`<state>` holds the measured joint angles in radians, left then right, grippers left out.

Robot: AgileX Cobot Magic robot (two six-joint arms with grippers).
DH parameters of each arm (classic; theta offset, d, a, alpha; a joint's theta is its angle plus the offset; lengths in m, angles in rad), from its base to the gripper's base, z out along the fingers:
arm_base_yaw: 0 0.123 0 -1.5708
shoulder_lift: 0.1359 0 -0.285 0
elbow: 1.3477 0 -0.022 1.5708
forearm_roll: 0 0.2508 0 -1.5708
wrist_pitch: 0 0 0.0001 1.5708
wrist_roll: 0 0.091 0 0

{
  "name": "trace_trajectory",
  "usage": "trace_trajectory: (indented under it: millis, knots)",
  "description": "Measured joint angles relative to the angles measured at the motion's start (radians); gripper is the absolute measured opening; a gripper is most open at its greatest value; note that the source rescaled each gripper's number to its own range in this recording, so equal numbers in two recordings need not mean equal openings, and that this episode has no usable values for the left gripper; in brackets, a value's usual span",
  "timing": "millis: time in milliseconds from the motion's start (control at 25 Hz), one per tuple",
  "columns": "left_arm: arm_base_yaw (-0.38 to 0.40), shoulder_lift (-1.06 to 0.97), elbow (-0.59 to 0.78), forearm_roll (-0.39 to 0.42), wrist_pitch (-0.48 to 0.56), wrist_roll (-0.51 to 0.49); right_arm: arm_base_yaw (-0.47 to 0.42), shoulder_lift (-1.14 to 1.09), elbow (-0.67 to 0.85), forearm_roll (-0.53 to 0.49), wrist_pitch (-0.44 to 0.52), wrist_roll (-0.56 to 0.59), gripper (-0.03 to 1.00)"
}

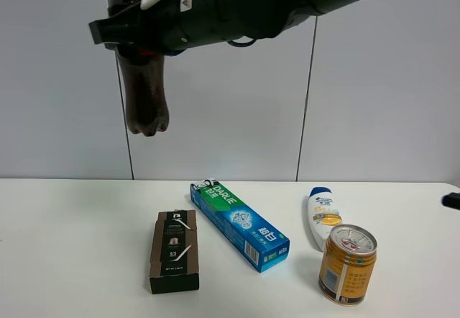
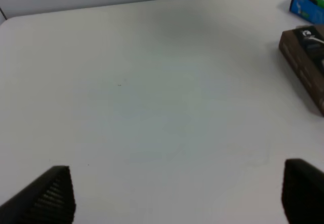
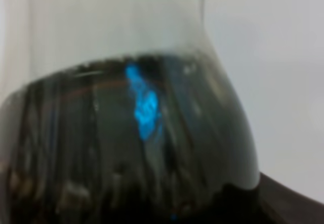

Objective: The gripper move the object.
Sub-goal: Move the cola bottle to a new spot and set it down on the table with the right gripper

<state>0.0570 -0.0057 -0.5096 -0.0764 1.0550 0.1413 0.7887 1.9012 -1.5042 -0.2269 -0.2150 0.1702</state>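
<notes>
The bottle of dark cola (image 1: 146, 98) hangs high in the air at the upper left, well above the white table (image 1: 72, 246). My right gripper (image 1: 133, 34), the black arm end with a small white part, reaches across from the upper right and is shut around the bottle's upper body. The label and cap are hidden or cut off at the top. The right wrist view is filled by the bottle (image 3: 126, 148), with clear neck above dark liquid. My left gripper (image 2: 177, 193) is open and empty over bare table, and only its two black fingertips (image 2: 50, 196) show.
On the table lie a dark brown box (image 1: 175, 251), a green-and-blue toothpaste box (image 1: 239, 224), a white shampoo bottle (image 1: 323, 216) and an upright gold can (image 1: 348, 263). The left wrist view shows the brown box (image 2: 306, 62) and the toothpaste box (image 2: 309, 3) at its edge. A grey panelled wall stands behind.
</notes>
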Motion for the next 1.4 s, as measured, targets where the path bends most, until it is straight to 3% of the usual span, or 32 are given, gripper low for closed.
trace_trajectory:
  millis: [240, 560, 920, 1120, 1400]
  knots:
    - [0.0, 0.0, 0.0, 0.0, 0.0, 0.0, 0.067, 0.122, -0.064, -0.066, 0.016, 0.057, 0.0]
    - [0.0, 0.0, 0.0, 0.0, 0.0, 0.0, 0.077, 0.28, -0.074, -0.069, -0.005, 0.132, 0.0]
    - [0.0, 0.0, 0.0, 0.0, 0.0, 0.0, 0.091, 0.385, -0.076, -0.103, -0.175, 0.139, 0.0]
    - [0.0, 0.0, 0.0, 0.0, 0.0, 0.0, 0.1, 0.427, -0.076, -0.173, -0.211, 0.139, 0.0]
    - [0.0, 0.0, 0.0, 0.0, 0.0, 0.0, 0.1, 0.45, -0.077, -0.178, -0.234, 0.138, 0.0]
